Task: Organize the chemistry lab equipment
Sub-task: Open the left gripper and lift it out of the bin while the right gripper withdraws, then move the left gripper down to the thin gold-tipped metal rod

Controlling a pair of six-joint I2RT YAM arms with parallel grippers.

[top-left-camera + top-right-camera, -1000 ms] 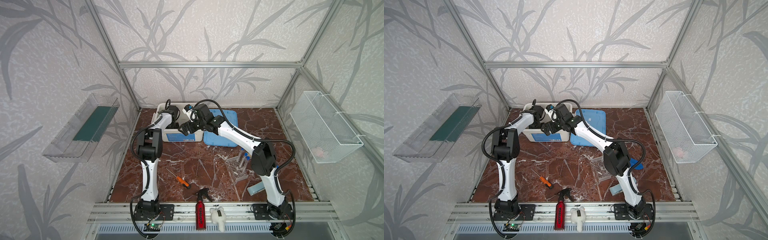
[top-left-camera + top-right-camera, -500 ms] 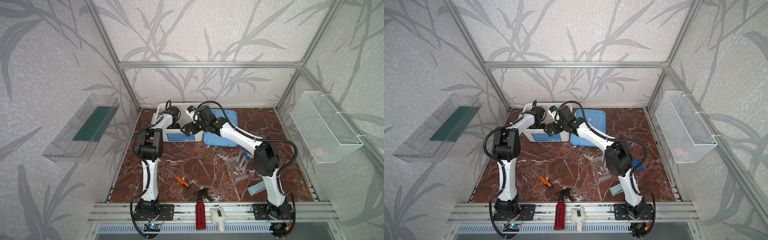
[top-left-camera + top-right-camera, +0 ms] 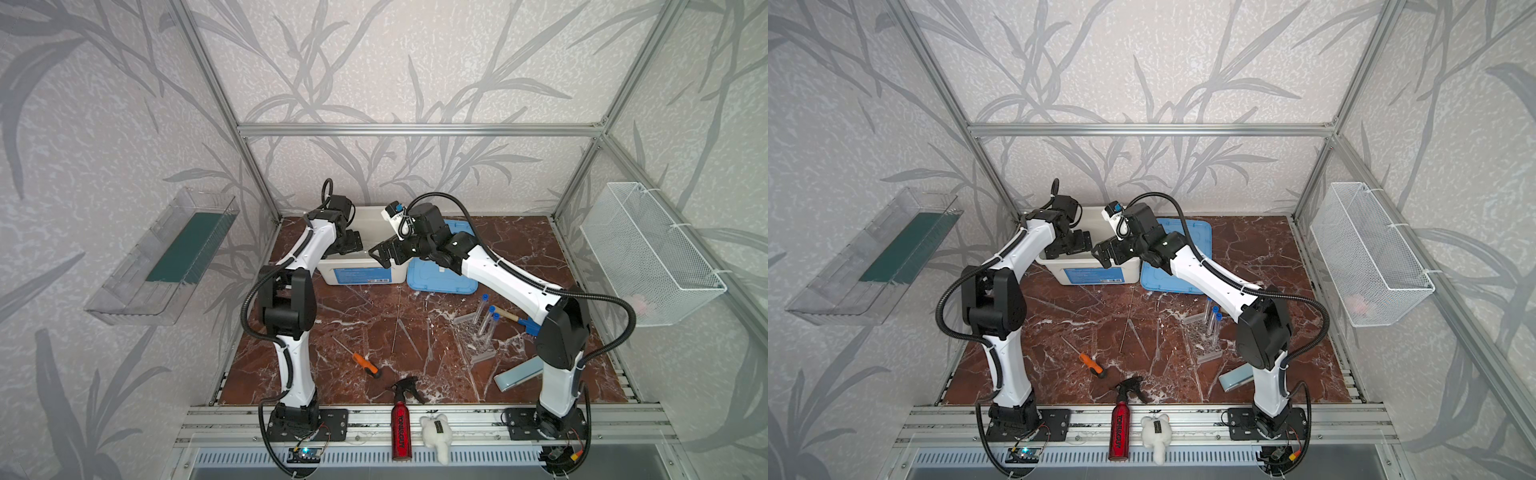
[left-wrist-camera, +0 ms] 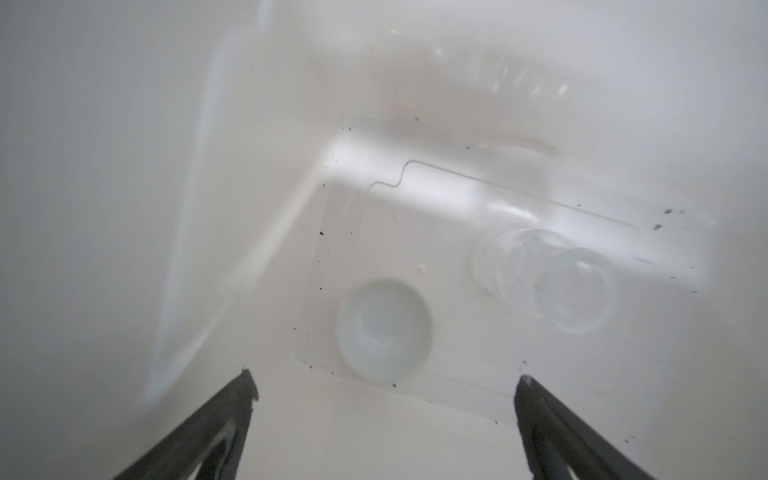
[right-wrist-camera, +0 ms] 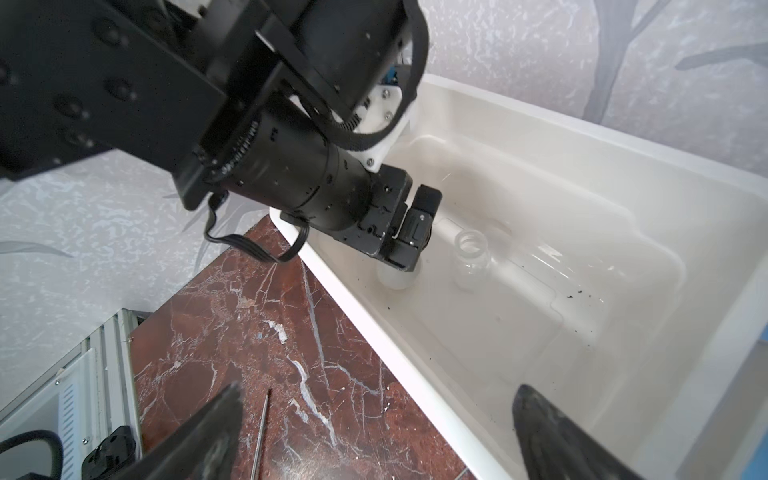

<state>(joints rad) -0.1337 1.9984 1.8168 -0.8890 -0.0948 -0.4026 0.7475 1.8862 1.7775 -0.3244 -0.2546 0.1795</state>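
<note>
We have both arms at the bin (image 3: 361, 266); left gripper (image 4: 384, 382) inside it, jaws wide apart, nothing held; dish (image 4: 384, 330) sits on the bin floor just ahead betw. the tips, cup (image 4: 544, 278) beside it. Right gripper (image 5: 374, 399) hangs over the bin's near rim, jaws apart, empty. Tubes (image 3: 486, 318) stand in the rack (image 3: 473, 340); rods (image 3: 405, 336) lie lengthwise on the bench, nearer the right arm, likely next.

Both arms reach toward the white bin (image 3: 361, 266). The left gripper (image 4: 384, 384) hangs inside it, jaws spread wide and empty. The right gripper (image 5: 374, 399) hovers above its near rim, jaws likewise wide apart.
</note>
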